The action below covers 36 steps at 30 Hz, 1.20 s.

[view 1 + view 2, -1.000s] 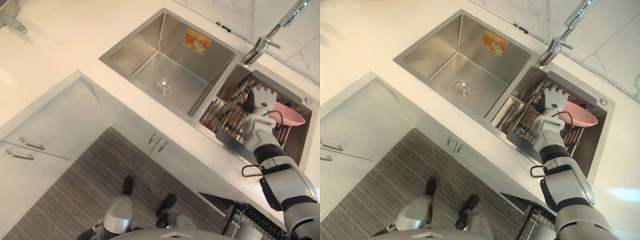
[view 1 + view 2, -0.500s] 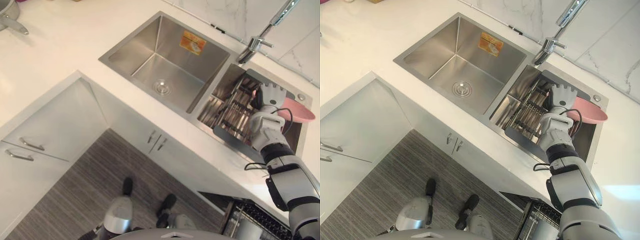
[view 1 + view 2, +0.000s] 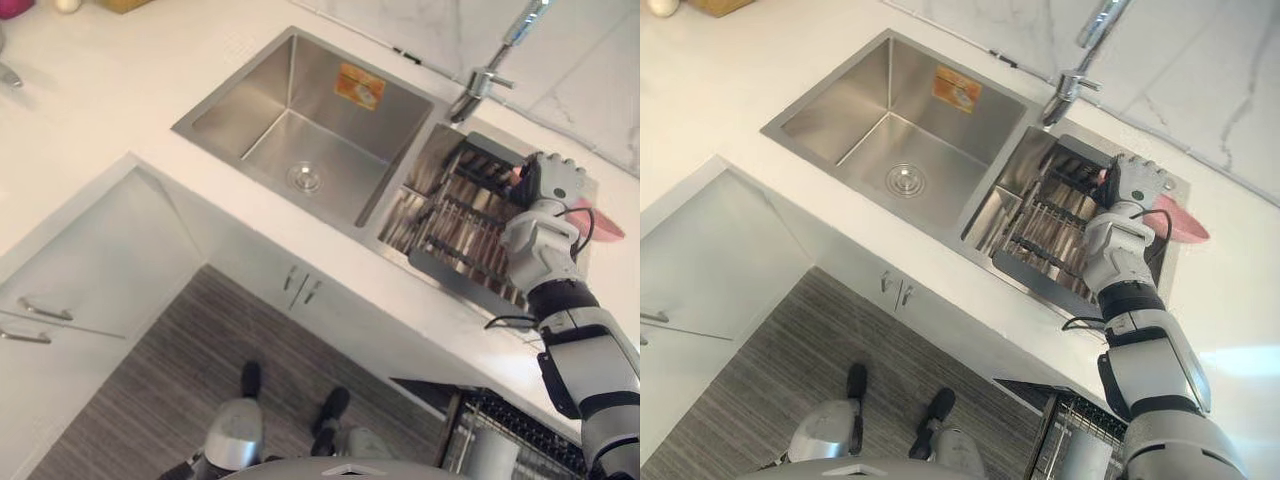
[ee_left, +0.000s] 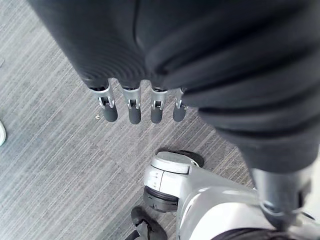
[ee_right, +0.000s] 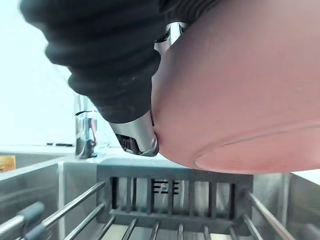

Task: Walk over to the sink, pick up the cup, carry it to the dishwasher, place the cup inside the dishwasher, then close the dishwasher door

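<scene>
Carefully steady pink bowl (image 3: 1185,222), pinched at rim by curled right hand (image 3: 1137,183) above sink drying rack (image 3: 1045,225), guarding against slip from shallow grip or knock on faucet (image 3: 1072,80); leave left hand (image 4: 129,111) straight-fingered, empty.

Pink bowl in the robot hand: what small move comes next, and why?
Probably swing the pink bowl back over the counter toward the open dishwasher below: the right robot hand grips it, clear above the sink rack.
</scene>
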Motion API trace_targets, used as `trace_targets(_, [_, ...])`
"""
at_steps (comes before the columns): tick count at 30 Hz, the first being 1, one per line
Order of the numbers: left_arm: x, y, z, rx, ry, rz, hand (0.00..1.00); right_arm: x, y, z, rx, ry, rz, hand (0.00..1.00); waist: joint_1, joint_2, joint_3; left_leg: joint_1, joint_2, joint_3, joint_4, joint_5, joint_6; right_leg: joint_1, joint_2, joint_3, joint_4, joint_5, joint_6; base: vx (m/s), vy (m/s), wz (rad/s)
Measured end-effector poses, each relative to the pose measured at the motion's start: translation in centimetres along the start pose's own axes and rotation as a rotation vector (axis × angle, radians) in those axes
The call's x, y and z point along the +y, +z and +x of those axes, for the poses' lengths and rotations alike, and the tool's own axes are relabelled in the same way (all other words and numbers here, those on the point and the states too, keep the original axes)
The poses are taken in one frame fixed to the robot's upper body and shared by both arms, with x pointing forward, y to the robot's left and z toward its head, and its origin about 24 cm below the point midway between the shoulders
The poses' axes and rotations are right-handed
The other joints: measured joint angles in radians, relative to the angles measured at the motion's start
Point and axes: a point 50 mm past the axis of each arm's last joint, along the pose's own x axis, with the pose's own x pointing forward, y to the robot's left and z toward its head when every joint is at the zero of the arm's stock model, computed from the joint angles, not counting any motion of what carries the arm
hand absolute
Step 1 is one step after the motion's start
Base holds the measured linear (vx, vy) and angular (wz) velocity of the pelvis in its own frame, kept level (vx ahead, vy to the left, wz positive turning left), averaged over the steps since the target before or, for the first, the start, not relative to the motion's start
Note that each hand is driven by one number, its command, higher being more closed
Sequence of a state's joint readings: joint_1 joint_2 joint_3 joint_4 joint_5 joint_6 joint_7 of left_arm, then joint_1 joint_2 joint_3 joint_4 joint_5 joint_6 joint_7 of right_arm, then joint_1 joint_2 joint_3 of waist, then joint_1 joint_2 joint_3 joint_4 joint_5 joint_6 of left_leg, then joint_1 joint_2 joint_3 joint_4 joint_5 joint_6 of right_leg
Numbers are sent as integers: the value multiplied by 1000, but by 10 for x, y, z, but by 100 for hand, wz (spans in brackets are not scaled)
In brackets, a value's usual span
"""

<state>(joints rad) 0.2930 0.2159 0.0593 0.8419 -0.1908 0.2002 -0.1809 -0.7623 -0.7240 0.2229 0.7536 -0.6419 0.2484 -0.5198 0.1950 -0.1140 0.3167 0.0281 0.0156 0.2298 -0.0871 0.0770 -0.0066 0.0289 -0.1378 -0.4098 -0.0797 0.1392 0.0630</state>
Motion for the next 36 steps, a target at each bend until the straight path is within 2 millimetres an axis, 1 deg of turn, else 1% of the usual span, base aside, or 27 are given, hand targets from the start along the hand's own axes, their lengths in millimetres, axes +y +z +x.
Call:
trace_targets(3, [2,-7,0,44,9,-5,0,-8,-3,2,-19,-19,-30,100,-20,-4,-21,15,0,30,0,-16,-4,-1,-1,23,0,-5,5,7,26,-29])
trace_targets(6, [4,-14,-1,82,25,25,0,-18,-15,2,-20,-49,-63,100,-38,-12,-50,26,0,56,0,-28,-2,-4,-1,48,0,-6,7,30,14,-26])
trace_targets(8, [8,-20,-2,109,40,33,0,-24,-24,1,-30,-70,-111,100,-51,-20,-85,27,-1,81,0,-38,-4,-17,-1,68,0,-2,13,53,5,-30])
trace_targets(9, [9,-21,-3,118,46,36,0,-25,-26,2,-29,-71,-118,100,-58,-20,-91,29,-2,85,0,-39,-3,-17,-2,70,0,1,18,63,1,-22])
trace_targets(11, [11,-23,-3,137,64,58,0,-34,-37,2,-9,-96,-123,100,-76,-20,-102,42,-3,98,0,-41,1,-13,-4,77,0,8,17,64,-1,-17])
trace_targets(12, [12,-25,-4,145,66,57,0,-36,-39,2,-1,-100,-119,100,-83,-21,-107,44,-4,101,0,-42,0,-13,-4,80,0,10,19,57,-3,-15])
trace_targets(13, [14,-27,-5,157,71,60,0,-39,-43,3,8,-103,-123,100,-95,-21,-117,46,-4,104,0,-44,0,-14,-5,83,0,12,21,43,-6,-12])
trace_targets(14, [14,-27,-5,160,74,73,0,-46,-48,4,13,-117,-133,100,-103,-20,-121,50,-5,110,1,-46,-1,-13,-5,90,0,13,22,37,-6,-12])
trace_targets(17, [15,-32,-6,187,76,99,0,-58,-54,2,-9,-157,-161,100,-116,-21,-124,66,-5,131,1,-50,-2,-9,-4,98,0,20,26,8,-3,-21])
trace_targets(19, [15,-38,-7,221,78,103,0,-65,-65,-3,-2,-161,-177,100,-130,-22,-136,85,-6,155,1,-56,-2,-4,-5,100,0,25,26,-15,4,-26])
trace_targets(20, [15,-41,-8,230,79,102,0,-66,-67,-5,1,-164,-174,100,-136,-23,-143,86,-5,161,1,-58,-2,-7,-5,99,1,28,26,-57,22,-46])
trace_targets(21, [15,-46,-9,248,78,98,0,-71,-69,-7,4,-176,-166,100,-145,-24,-151,98,-5,194,1,-65,-1,-19,-7,96,7,24,29,-62,26,-59])
trace_targets(22, [15,-50,-10,260,78,94,0,-74,-71,-9,0,-186,-161,100,-145,-25,-165,96,-5,221,1,-68,0,-38,-16,79,14,2,22,-60,33,-73])
trace_targets(23, [14,-52,-11,267,76,92,0,-76,-72,-11,-4,-191,-159,100,-146,-22,-172,95,-2,241,1,-69,0,-51,-25,40,24,-21,22,-25,68,-87])
trace_targets(24, [13,-56,-11,279,74,87,0,-78,-74,-14,-23,-193,-164,100,-148,-16,-183,95,5,280,1,-72,0,-72,-46,-37,58,-64,25,-14,125,-100])
trace_targets(25, [14,-58,-13,290,78,84,0,-78,-77,-19,-31,-190,-163,100,-159,-17,-195,94,16,318,1,-76,1,-87,-57,-97,76,-98,20,-10,120,-108])
trace_targets(26, [16,-62,-14,304,83,82,0,-75,-80,-21,-26,-183,-157,100,-169,-18,-206,94,23,344,1,-82,-3,-94,-62,-136,77,-117,15,-8,78,-88])
trace_targets(27, [17,-63,-14,315,86,79,0,-74,-82,-23,-22,-179,-154,100,-170,-23,-215,93,27,360,0,-90,-5,-101,-63,-165,79,-139,10,-52,38,-103])
trace_targets(28, [16,-67,-15,334,85,69,0,-68,-87,-27,-7,-164,-131,100,-172,8,-238,86,71,407,0,-104,9,-106,-65,-260,120,-196,-44,-63,44,-107])
trace_targets(29, [15,-69,-15,341,87,59,0,-66,-88,-28,1,-159,-114,100,-175,22,-250,86,92,432,0,-106,6,-119,-72,-281,196,-172,-104,-58,37,-100])
trace_targets(30, [15,-69,-15,345,91,58,0,-65,-90,-29,10,-156,-105,100,-180,24,-253,87,100,439,0,-108,3,-119,-80,-294,245,-166,-114,-5,-3,-63])
trace_targets(31, [18,-69,-16,351,107,52,0,-62,-95,-30,31,-157,-103,100,-188,20,-255,92,105,439,0,-108,-2,-98,-91,-313,302,-165,-111,60,-96,-45])
trace_targets(32, [24,-68,-18,352,125,49,0,-57,-101,-33,42,-147,-106,100,-192,-5,-272,96,97,441,0,-106,-14,-65,-97,-317,289,-99,-122,57,-98,-39])
trace_targets(33, [27,-68,-19,352,134,46,0,-54,-104,-36,48,-147,-105,100,-191,-19,-280,92,90,444,0,-105,-20,-52,-98,-306,260,-64,-94,76,-171,-51])
trace_targets(34, [26,-68,-18,353,135,42,0,-48,-109,-39,68,-144,-91,100,-177,-14,-285,93,92,444,7,-87,-24,-58,-80,-293,241,-56,-93,35,-100,-45])
trace_targets(36, [23,-66,-16,349,136,43,0,-41,-112,-42,73,-133,-82,100,-172,1,-288,98,92,440,7,-84,-25,-65,-80,-287,251,-56,-93,45,-95,-30])
